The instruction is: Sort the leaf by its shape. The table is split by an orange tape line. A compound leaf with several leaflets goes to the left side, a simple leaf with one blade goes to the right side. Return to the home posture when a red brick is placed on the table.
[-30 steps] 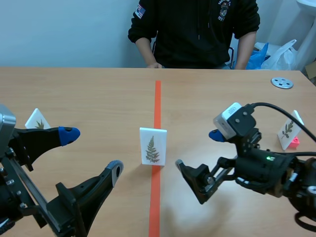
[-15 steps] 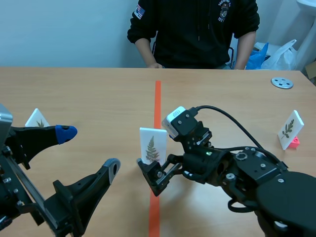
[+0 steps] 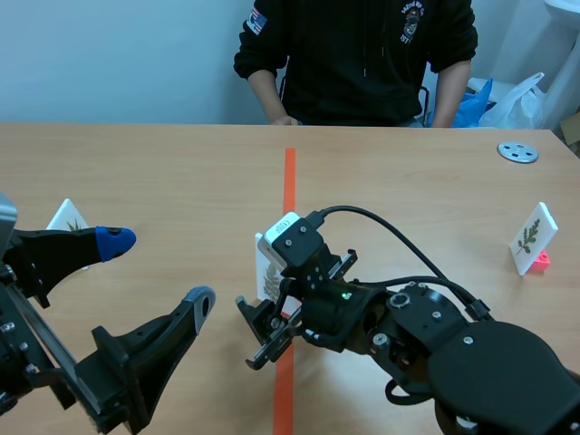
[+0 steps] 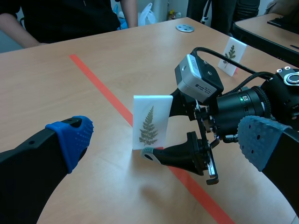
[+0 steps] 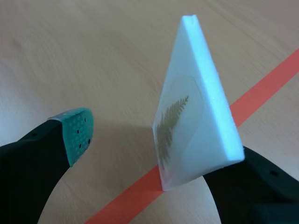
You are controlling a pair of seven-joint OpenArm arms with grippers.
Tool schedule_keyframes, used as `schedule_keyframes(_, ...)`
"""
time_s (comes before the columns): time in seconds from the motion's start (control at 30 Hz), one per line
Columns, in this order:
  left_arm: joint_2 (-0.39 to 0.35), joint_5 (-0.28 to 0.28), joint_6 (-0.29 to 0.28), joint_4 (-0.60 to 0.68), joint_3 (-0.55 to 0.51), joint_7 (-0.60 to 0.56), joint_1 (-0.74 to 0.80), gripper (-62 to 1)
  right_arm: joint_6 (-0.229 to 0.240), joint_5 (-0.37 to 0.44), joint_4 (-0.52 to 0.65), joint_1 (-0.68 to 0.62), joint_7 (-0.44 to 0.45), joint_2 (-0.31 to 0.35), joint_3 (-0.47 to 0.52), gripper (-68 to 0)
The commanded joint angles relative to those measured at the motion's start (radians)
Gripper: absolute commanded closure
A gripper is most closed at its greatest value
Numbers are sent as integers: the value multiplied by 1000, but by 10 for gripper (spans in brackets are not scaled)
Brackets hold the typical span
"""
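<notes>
A white card (image 3: 265, 272) with a many-leaflet fern leaf stands upright on the orange tape line (image 3: 289, 181). The card (image 4: 150, 122) tilts a little. My right gripper (image 3: 281, 304), reaching in from the right, straddles it. In the right wrist view the card (image 5: 196, 107) leans on the black finger (image 5: 254, 175) behind it, while the green pad (image 5: 74, 133) on its leaf side stands apart from it. My left gripper (image 3: 156, 270) is open low on the left, short of the card, and holds nothing (image 4: 166, 140).
Another leaf card (image 3: 68, 220) stands at the left. A third leaf card (image 3: 530, 237) stands on a pink base (image 3: 541, 263) at the right. A metal disc (image 3: 517, 152) lies far right. A person (image 3: 362, 54) sits across the table.
My right arm swung from the right side to the middle and brought its fingers around the fern card, narrowing them. The left gripper barely shifted.
</notes>
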Motion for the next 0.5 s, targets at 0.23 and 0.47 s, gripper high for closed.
schedule_keyframes(0.23, 5, -7, 0, 9, -8, -11, 0, -623, -1, 10, 23, 12, 14, 9, 11, -107)
schedule_keyframes(0.47, 5, -7, -1, 9, -8, -11, 0, -623, 0, 11, 72, -6, 15, 39, 11, -33)
